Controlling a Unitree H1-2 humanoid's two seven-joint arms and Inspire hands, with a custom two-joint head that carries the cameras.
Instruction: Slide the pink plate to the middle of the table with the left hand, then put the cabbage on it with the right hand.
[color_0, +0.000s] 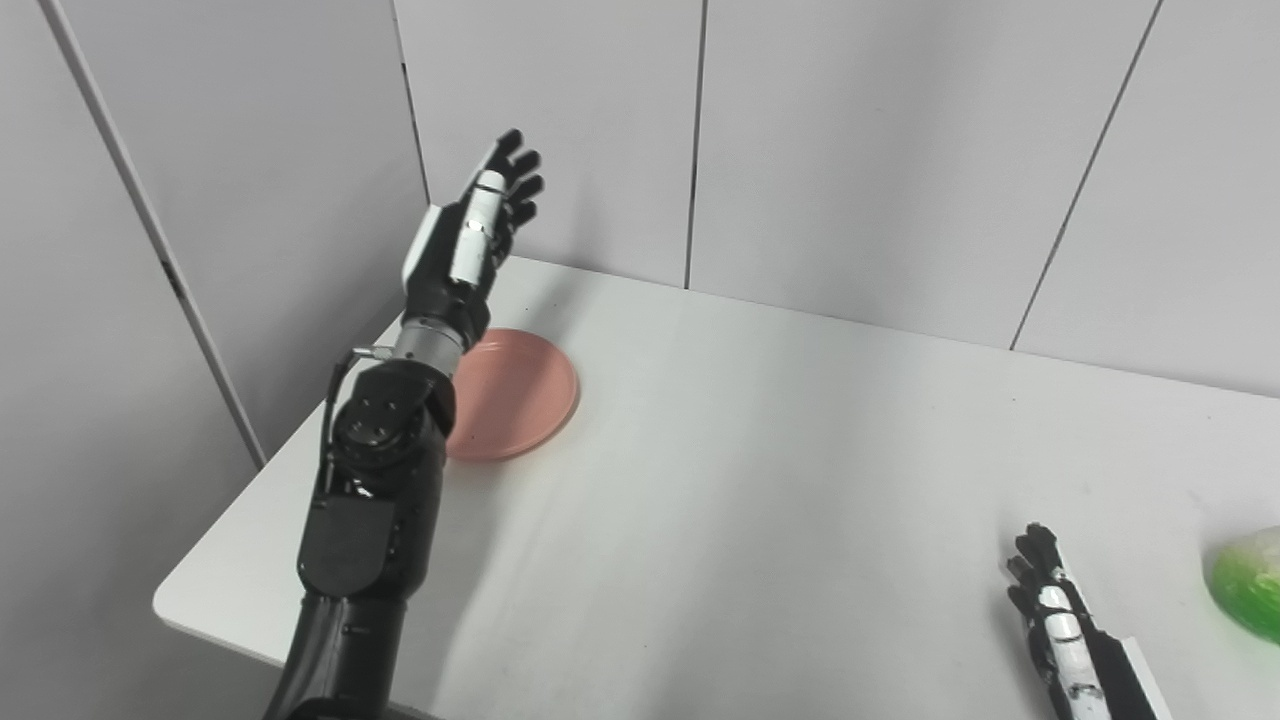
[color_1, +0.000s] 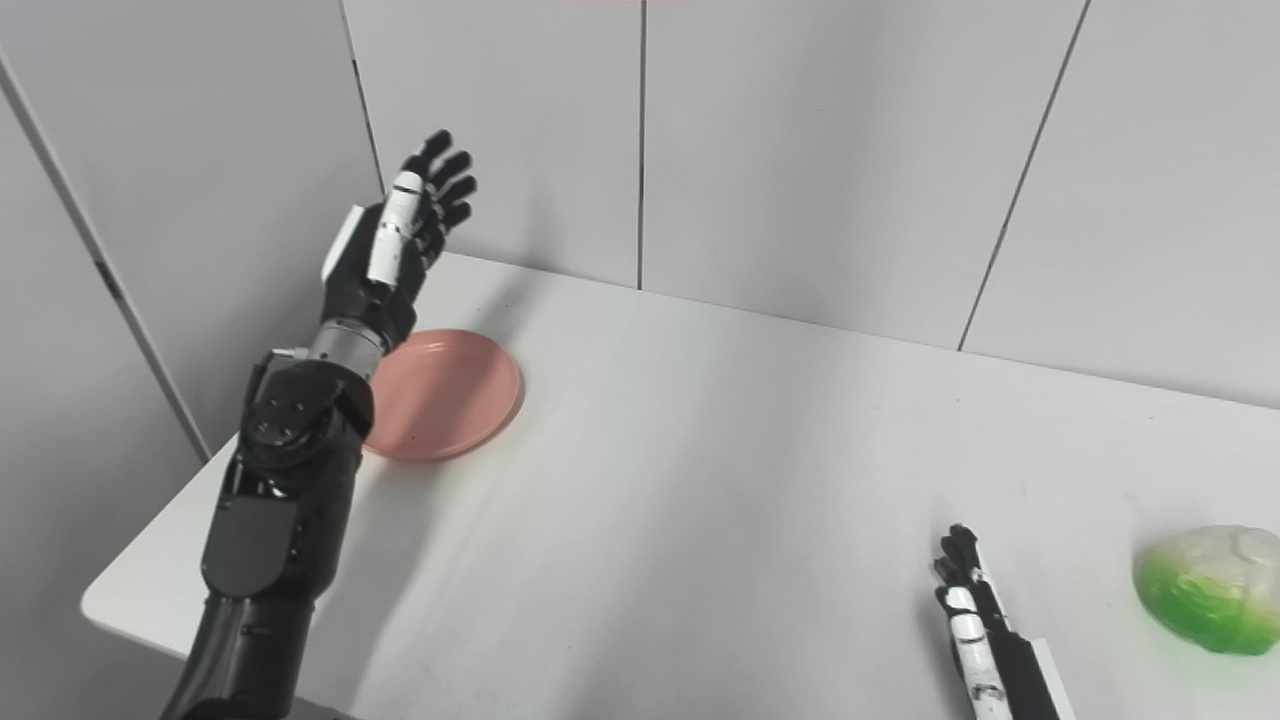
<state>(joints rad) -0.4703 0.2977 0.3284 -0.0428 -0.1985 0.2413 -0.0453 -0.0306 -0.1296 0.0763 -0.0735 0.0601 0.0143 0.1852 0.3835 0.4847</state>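
Left eye view: pretty clean scene, white surface (color_0: 760, 480) with just two things on it.
Pink plate: pink plate (color_0: 515, 395) sits near the far-left corner, nowhere near the middle yet, so the slide isn't done.
Left hand: left hand (color_0: 480, 235) is up in the air beyond the plate, fingers (color_0: 520, 175) spread and holding nothing, not touching the plate.
Right hand: right hand (color_1: 975, 625) is low at the bottom edge, fingers straight and empty, just waiting by the looks of it.
Cabbage: cabbage (color_1: 1215, 590) is over on the right side, near the right hand but apart from it.
Risk: the plate's close to the left edge, so a sloppy push could tip it or shove it off.
Other risk: the forearm overlaps the plate's left side in view, so it could bump the rim coming down.
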